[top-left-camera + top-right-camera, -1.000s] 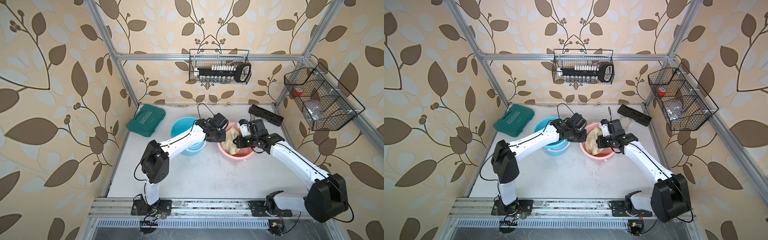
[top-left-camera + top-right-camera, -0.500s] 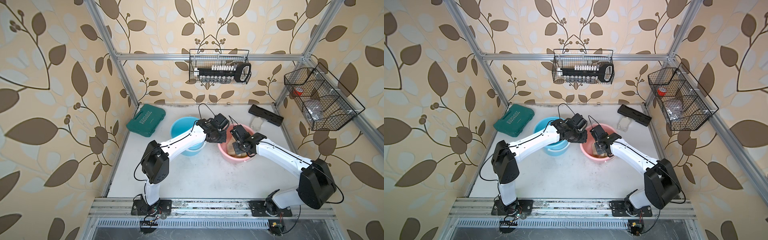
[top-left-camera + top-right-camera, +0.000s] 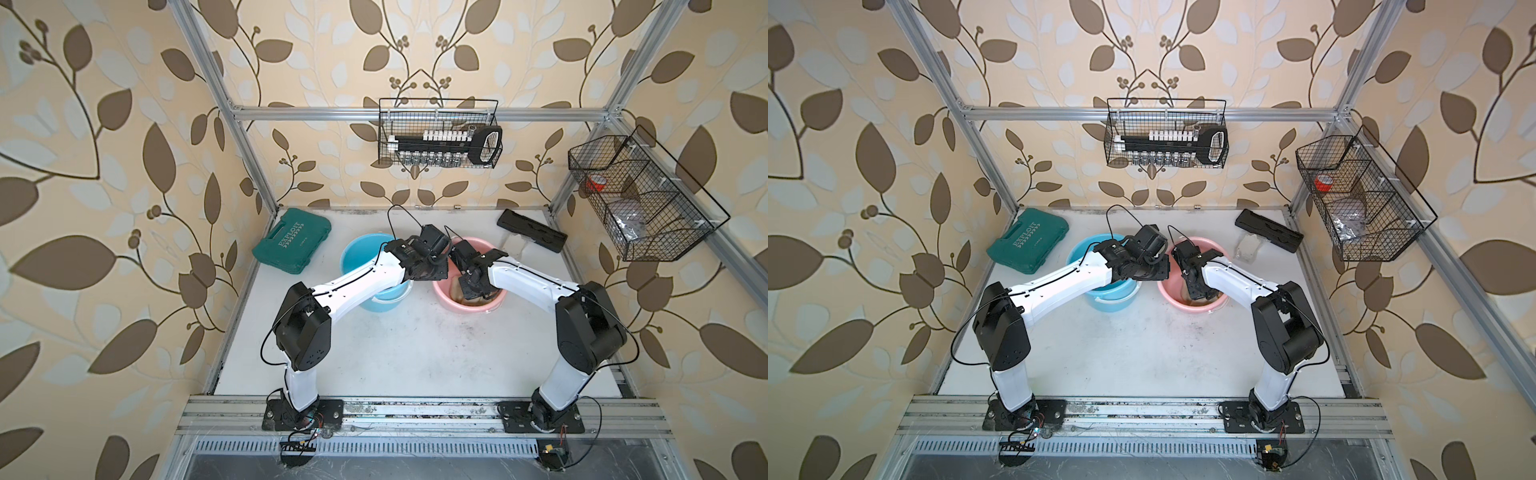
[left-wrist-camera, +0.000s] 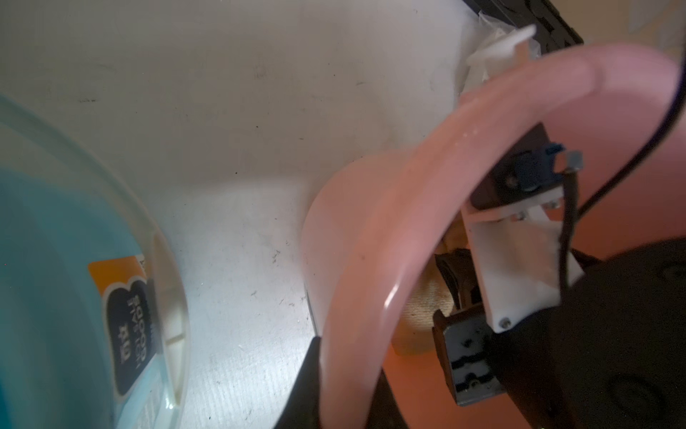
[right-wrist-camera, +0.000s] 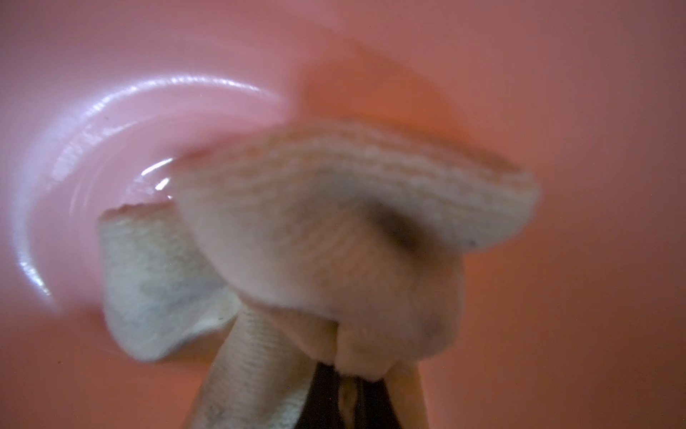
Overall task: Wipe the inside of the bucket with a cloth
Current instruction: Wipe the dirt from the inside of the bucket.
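- Mid-table, a blue bucket [image 3: 359, 257] and the pink bucket [image 3: 467, 306] stand side by side, just apart. My left forearm crosses above the blue one and hides part of it.
- Behind them, a green tool case [image 3: 293, 241] lies toward the left wall and a black tray [image 3: 532, 230] toward the back right corner.
- Farthest off, a back-wall wire basket [image 3: 438, 133] and a side wire basket [image 3: 640, 199] hang above the table.
- My left gripper [image 4: 347, 386] is clamped on the pink bucket's rim, one finger outside and one inside.
- My right gripper [image 5: 349, 401], down inside that bucket, is pinched tight on the cloth [image 5: 334, 223]. The cloth is bunched low where wall curves into floor. In both top views my wrist covers most of it.
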Motion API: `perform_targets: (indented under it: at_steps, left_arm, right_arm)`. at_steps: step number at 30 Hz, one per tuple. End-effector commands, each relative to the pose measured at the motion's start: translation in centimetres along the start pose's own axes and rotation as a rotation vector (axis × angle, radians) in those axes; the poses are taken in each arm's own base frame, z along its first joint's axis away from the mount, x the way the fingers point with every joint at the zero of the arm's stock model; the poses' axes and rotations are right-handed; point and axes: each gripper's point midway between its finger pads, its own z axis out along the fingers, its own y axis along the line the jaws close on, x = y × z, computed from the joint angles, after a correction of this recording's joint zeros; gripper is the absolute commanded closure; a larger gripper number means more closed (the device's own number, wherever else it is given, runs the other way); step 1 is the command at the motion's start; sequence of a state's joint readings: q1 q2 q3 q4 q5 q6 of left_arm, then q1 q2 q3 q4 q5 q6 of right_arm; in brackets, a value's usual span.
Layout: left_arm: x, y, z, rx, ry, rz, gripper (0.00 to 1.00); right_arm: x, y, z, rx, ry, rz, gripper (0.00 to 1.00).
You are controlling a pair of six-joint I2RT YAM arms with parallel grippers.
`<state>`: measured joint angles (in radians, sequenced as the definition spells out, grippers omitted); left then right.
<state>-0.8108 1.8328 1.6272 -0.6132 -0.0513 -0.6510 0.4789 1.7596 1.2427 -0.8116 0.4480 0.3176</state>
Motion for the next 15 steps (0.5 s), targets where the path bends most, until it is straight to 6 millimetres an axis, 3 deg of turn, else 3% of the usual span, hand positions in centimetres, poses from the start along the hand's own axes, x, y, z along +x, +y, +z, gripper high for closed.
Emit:
perform_targets:
  at_steps: [1, 10, 15]
  left_arm:
    - [1.8, 0.6, -2.8, -0.006, 0.039, 0.038, 1.00]
    - [3.6, 1.1, -2.7, -0.032, 0.041, 0.031, 1.00]
    - [4.5, 0.4, -2.4, -0.028, 0.055, 0.043, 1.00]
  right_arm:
    - [-1.6, -0.7, 1.0, -0.013, 0.003, 0.133, 1.00]
    - [-2.3, 0.9, 3.4, -0.120, 0.092, 0.222, 1.00]
    - [-2.2, 5.9, 4.0, -0.359, 0.147, 0.226, 1.00]
